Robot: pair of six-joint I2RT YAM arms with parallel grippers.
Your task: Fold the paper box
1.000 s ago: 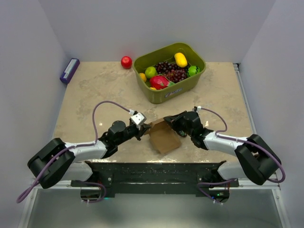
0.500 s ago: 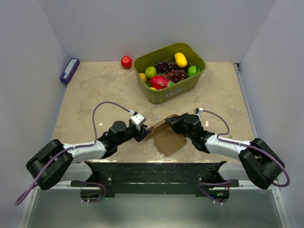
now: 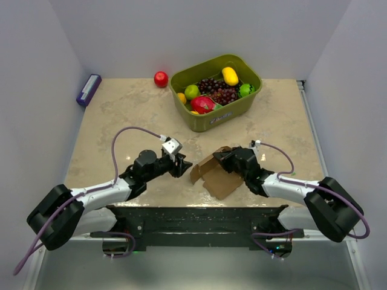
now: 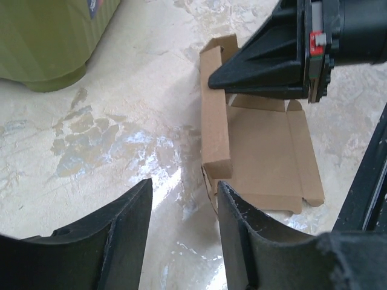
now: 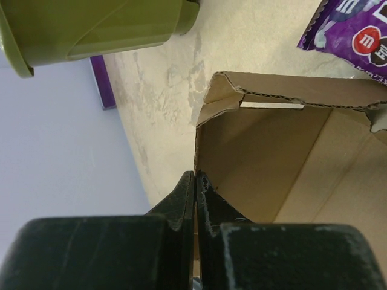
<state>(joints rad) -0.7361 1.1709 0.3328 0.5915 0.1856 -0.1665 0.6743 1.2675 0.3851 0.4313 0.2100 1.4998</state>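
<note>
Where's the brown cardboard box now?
From above, the paper box lies front-centre, between the left gripper and the right gripper, which pinches its raised flap.

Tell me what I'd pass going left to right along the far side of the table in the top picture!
purple box → red round fruit → green bin full of fruit

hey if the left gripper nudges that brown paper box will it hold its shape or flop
Probably floppy: the paper box is a thin creased sheet, with one wall standing where the right gripper pinches it. It is likely light, so it may slide on the glossy table rather than resist.
</note>
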